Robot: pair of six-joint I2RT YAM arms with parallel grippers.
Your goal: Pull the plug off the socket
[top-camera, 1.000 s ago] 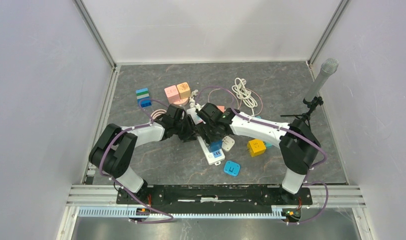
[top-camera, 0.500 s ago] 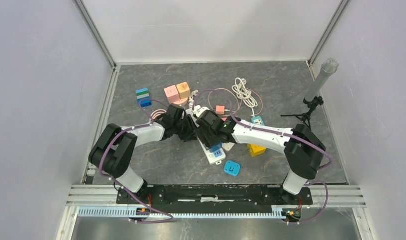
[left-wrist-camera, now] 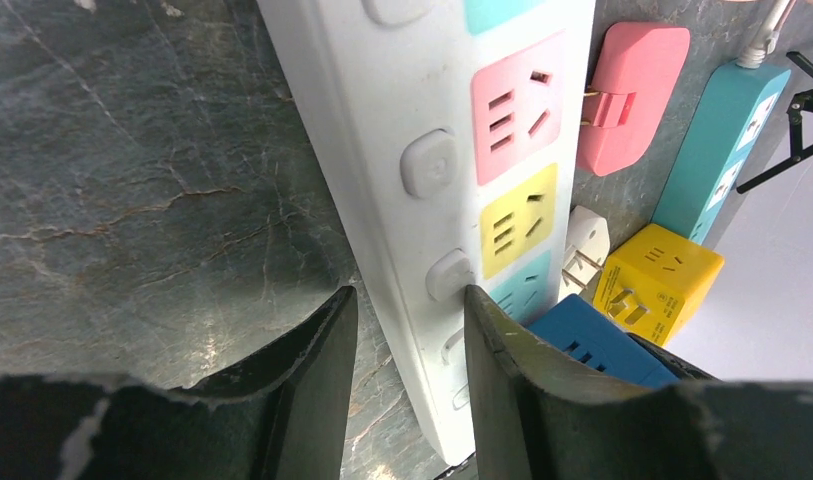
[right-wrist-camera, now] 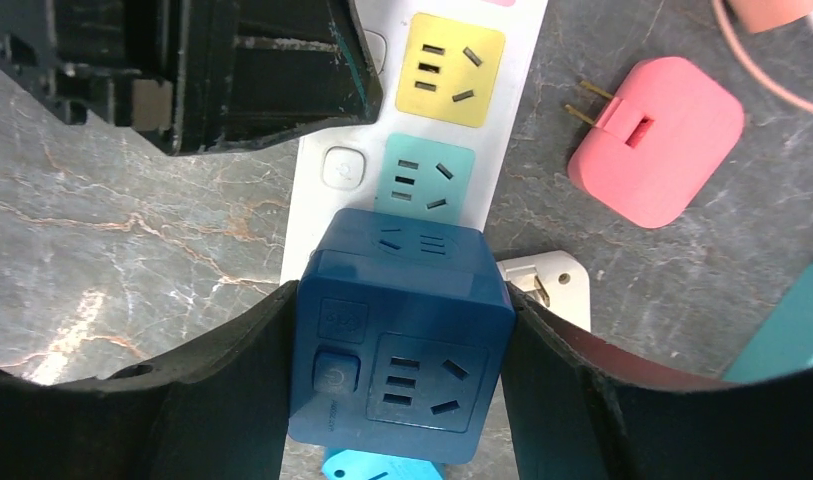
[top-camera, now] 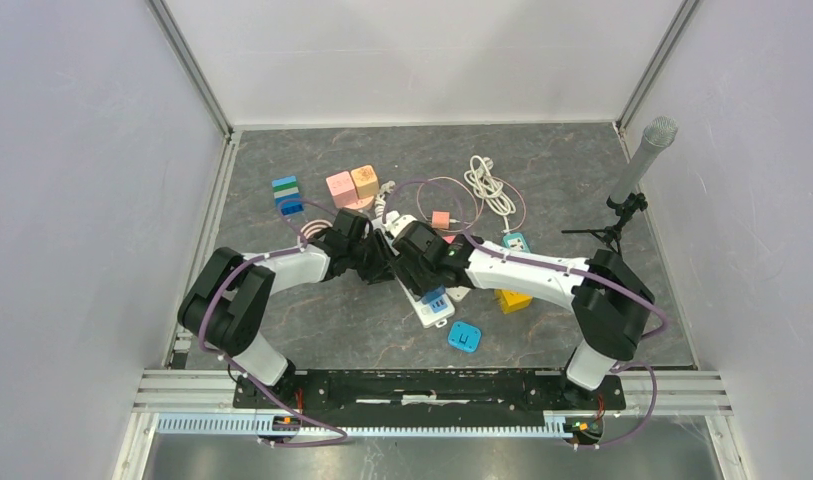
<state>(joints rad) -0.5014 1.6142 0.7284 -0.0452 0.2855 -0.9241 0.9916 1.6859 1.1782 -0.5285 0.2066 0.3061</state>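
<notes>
Pale walls close in a dark, marbled desk (top-camera: 312,330), and both arms reach to its middle, where their heads meet over a long white socket strip (left-wrist-camera: 382,100). The strip lies flat, its face set with pink, yellow and teal outlets and a row of round buttons.

At the near end of the strip sits the blue plug (right-wrist-camera: 402,340), a chunky cube with outlets of its own on top, still seated in the last outlet. The right pincer (right-wrist-camera: 402,295) is closed on it, one finger flat against each of two opposite sides. The left pincer (left-wrist-camera: 410,295) stands narrowly apart astride the strip's long edge, just beyond the cube; whether it actually presses the strip cannot be told.

The cube looks like hard, smooth plastic, so it is probably light and stiff but rather slippery. Its flat side faces are the sensible hold, taken low and square. Its pins are likely held only by friction. The strip itself looks light enough to lift with the cube unless it is pinned down, so a straight pull away from the face, without twisting, seems the safe way.

Smaller loose pieces lie close by: a yellow cube (left-wrist-camera: 657,275), a pink plug (right-wrist-camera: 657,140) and a white plug (right-wrist-camera: 552,285) just beside the strip.
</notes>
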